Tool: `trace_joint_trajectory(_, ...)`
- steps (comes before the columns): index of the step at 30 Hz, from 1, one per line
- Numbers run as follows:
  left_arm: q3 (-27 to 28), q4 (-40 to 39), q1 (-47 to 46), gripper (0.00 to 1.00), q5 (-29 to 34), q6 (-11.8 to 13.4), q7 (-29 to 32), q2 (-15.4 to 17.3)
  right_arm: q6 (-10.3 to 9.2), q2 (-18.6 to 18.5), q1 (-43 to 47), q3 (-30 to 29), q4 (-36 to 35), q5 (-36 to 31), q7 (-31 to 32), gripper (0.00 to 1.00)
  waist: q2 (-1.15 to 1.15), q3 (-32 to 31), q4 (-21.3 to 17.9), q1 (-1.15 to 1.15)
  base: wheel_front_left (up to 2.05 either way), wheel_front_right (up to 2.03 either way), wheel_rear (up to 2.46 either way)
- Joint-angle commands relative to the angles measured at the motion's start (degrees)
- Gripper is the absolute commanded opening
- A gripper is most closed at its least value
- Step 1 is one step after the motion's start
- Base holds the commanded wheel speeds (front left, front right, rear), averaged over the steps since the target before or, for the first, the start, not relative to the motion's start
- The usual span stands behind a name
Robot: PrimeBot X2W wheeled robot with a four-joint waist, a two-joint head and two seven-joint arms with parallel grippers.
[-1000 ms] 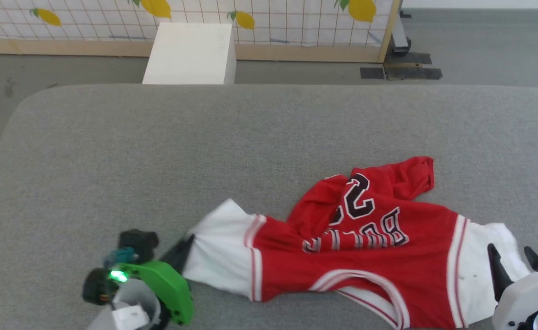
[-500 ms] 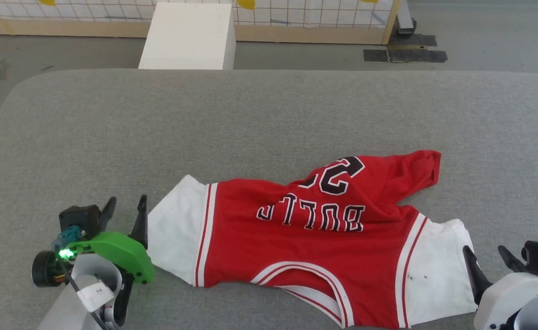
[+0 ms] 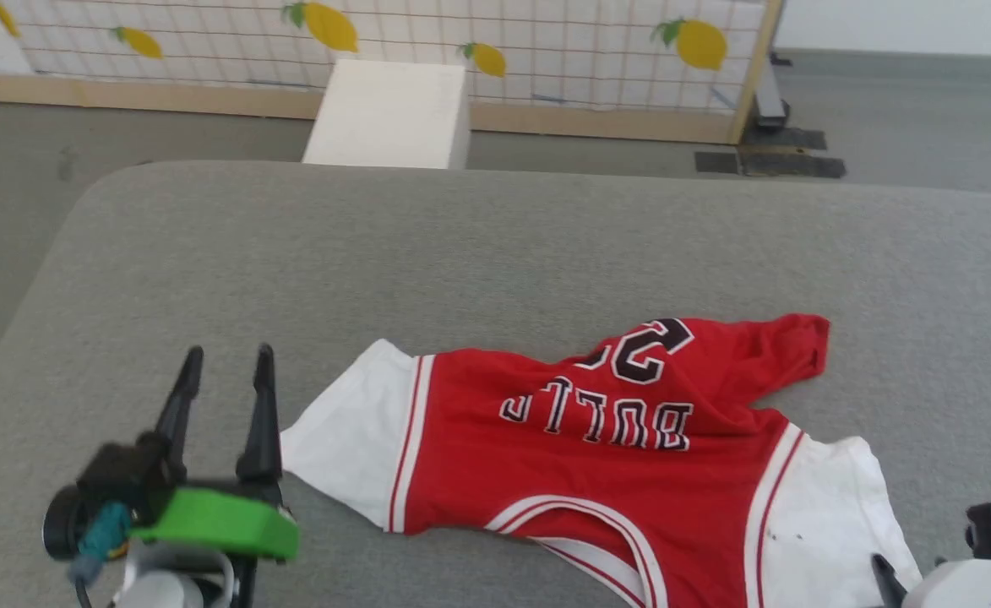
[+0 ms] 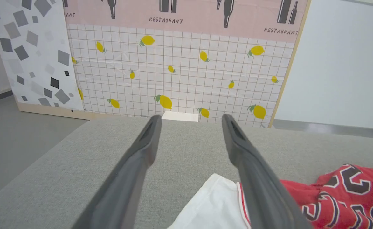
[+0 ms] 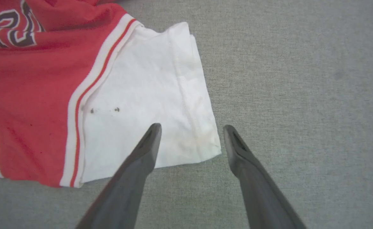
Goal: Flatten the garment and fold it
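Well beyond the far edge of the garment [image 3: 596,456], open grey surface [image 3: 495,245] stretches.

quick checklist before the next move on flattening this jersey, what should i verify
1. The left claw is open and empty, beside the left white sleeve: ok.
2. The right claw is open and empty, at the corner of the right white sleeve: ok.
3. The garment lies flat: not ok, the red part by the "23" is bunched at the far side.
4. Both sleeves spread out: ok.
5. Near edge of the garment on the grey surface: cannot tell, cut off at the head view's bottom.
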Motion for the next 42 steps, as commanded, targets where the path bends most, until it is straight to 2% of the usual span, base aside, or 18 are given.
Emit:
trace_joint_trajectory(1, 0.7, -1.8, 2.0, 1.0, 1.9, -0.7, -0.2, -0.7, -0.1, 0.6, 0.0, -1.3, 0.6, -0.8, 1.2, 1.0, 0.0, -0.5, 1.7, 0.0, 0.0, 0.0, 0.0)
trace_joint_trajectory(9, 1.5, -6.6, 6.4, 1.0, 8.9, -3.6, -0.2, -3.5, -0.1, 2.1, -1.1, -6.8, 3.8, -3.9, 3.9, 1.0, 0.0, 0.2, 4.5, 0.0, 0.0, 0.0, 0.0)
trace_joint_trajectory(15, 1.8, -5.8, 6.7, 1.0, 10.3, -4.9, -0.2, -5.3, -0.1, 2.6, -1.5, -6.1, 7.8, -2.6, 4.5, 1.0, 0.0, 0.8, 5.4, 0.0, 0.0, 0.0, 0.0)
trace_joint_trajectory(16, 1.9, -5.6, 6.7, 1.0, 10.4, -5.0, -0.2, -5.6, -0.1, 2.6, -1.6, -5.9, 8.3, -2.4, 4.6, 0.5, 0.0, 0.8, 5.5, 0.0, 0.0, 0.0, 0.0)
trace_joint_trajectory(17, 2.0, -5.1, 6.9, 1.0, 10.4, -5.2, -0.2, -5.9, -0.1, 2.6, -1.7, -5.8, 8.7, -2.3, 4.6, 0.08, 0.0, 0.9, 5.5, 0.0, 0.0, 0.0, 0.0)
trace_joint_trajectory(18, 2.1, -4.4, 7.0, 1.0, 10.3, -5.5, -0.2, -6.0, -0.1, 2.7, -1.8, -5.8, 9.1, -2.5, 4.5, 0.0, 0.0, 0.8, 5.4, 0.0, 0.0, 0.0, 0.0)
trace_joint_trajectory(24, 2.2, 0.6, 7.7, 1.0, 8.5, -7.0, -0.2, -6.2, -0.1, 2.2, -3.5, -8.2, 8.9, -3.4, 1.5, 0.0, 0.0, 0.1, 3.6, 0.0, 0.0, 0.0, 0.0)
trace_joint_trajectory(29, 1.0, 4.2, 7.3, 1.0, 4.3, -8.8, 3.8, -5.6, -0.1, -1.3, -4.3, -10.7, 6.8, -2.9, -0.4, 0.0, 0.0, 0.3, 2.1, 0.0, 0.0, 0.0, 0.0)
trace_joint_trajectory(33, -2.6, 7.5, 6.7, 1.0, 0.4, -9.8, 14.1, -2.9, -0.1, -3.3, -4.3, -10.8, 5.5, -1.2, 0.5, 0.0, 0.0, 1.1, 1.0, 0.0, 0.0, 0.0, 0.0)
trace_joint_trajectory(37, -5.1, 7.0, 5.7, 1.0, -3.5, -10.1, 23.4, -0.4, -0.1, -3.6, -4.6, -10.6, 4.5, 0.0, 1.1, 0.0, 0.0, 2.2, 0.3, 0.0, 0.0, 0.0, 0.0)
trace_joint_trajectory(39, -5.5, 6.3, 5.0, 1.0, -3.4, -10.0, 26.1, 0.9, -0.1, -3.3, -4.6, -10.4, 4.2, 0.4, 1.2, 0.0, 0.0, 2.7, 0.2, 0.0, 0.0, 0.0, 0.0)
trace_joint_trajectory(42, -6.2, 6.2, 3.8, 1.0, -1.1, -8.4, 30.1, 2.8, -0.1, -2.7, -4.6, -10.0, 4.0, 1.0, 1.1, 0.0, 0.0, 3.3, 0.1, 0.0, 0.0, 0.0, 0.0)
